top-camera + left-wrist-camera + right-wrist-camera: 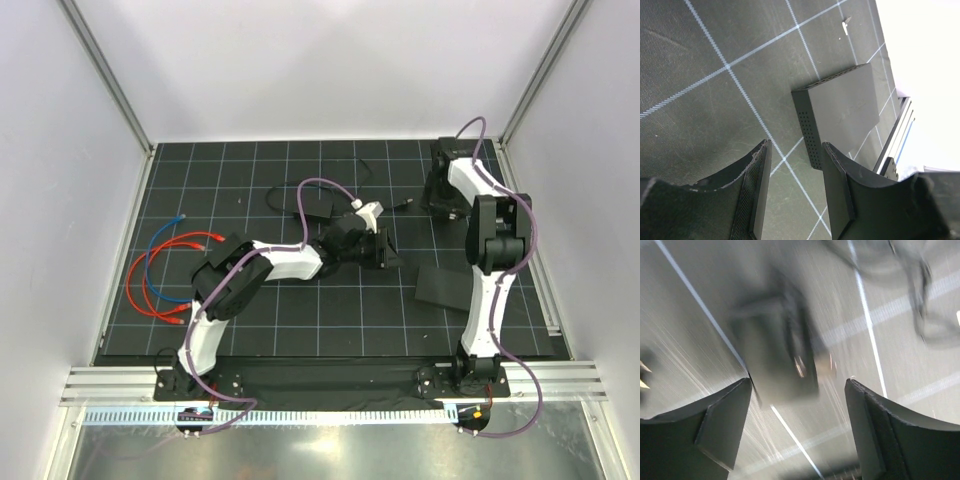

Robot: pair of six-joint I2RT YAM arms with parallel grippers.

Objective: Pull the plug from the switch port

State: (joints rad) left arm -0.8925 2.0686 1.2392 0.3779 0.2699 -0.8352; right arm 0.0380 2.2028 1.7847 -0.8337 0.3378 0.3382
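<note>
Left fingers [756, 197] gape empty just short of the vented switch [845, 105]

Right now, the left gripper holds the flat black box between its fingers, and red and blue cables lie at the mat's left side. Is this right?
Not quite. The left gripper holds nothing: the left wrist view shows its fingers apart, and the flat black box lies beyond them, untouched. The red and blue cables do lie at the left side of the mat.
</note>
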